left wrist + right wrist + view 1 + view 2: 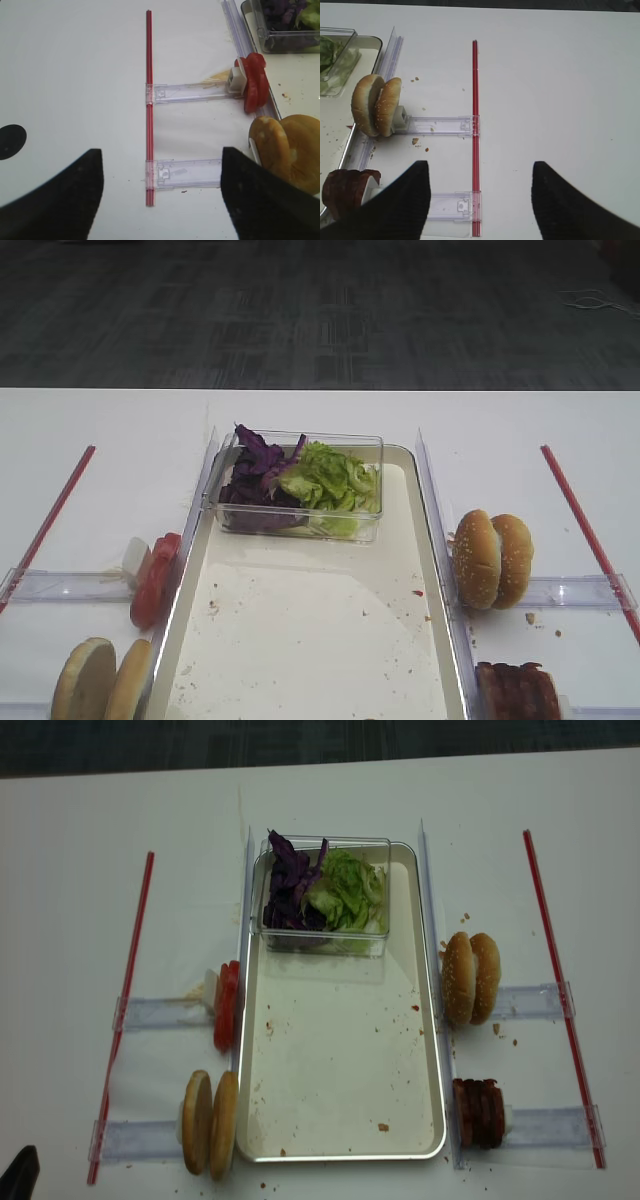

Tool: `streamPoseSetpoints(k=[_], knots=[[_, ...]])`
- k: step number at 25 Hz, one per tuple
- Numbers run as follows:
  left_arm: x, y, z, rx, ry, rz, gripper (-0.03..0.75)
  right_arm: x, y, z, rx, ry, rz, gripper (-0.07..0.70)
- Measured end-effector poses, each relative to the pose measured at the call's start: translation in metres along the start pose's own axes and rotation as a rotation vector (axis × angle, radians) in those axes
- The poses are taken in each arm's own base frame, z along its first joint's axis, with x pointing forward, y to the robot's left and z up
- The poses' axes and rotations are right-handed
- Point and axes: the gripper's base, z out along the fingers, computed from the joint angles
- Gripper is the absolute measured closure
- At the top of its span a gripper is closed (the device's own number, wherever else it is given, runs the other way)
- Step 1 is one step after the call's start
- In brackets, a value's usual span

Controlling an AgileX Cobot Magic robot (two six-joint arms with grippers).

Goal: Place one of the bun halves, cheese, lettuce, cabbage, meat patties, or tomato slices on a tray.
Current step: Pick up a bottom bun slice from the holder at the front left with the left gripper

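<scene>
The cream tray (300, 640) (340, 1070) holds only crumbs and a clear box with purple cabbage (255, 475) and green lettuce (330, 480). Left of the tray, flat bun halves (100, 685) (285, 147) stand on edge, with red tomato slices (155, 580) (255, 82) behind them. To its right are dark meat patties (517, 692) (347, 190). I make out no cheese. My left gripper (162, 165) hovers open over the table left of the bun halves, nothing between its fingers. My right gripper (481, 172) hovers open and empty right of the patties.
Two sesame buns (492, 558) (376, 105) stand on edge right of the tray. Clear plastic rails (190, 92) (437, 125) and red strips (148, 100) (475, 125) lie on the white table on both sides. Crumbs dot the surface.
</scene>
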Motion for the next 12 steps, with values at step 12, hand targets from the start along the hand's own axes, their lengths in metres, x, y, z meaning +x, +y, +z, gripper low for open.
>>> streamPoseSetpoints(k=[12], knots=[[0.0, 0.0, 0.0, 0.0, 0.0, 0.0, 0.225, 0.0, 0.0, 0.0, 0.0, 0.0, 0.0, 0.15]])
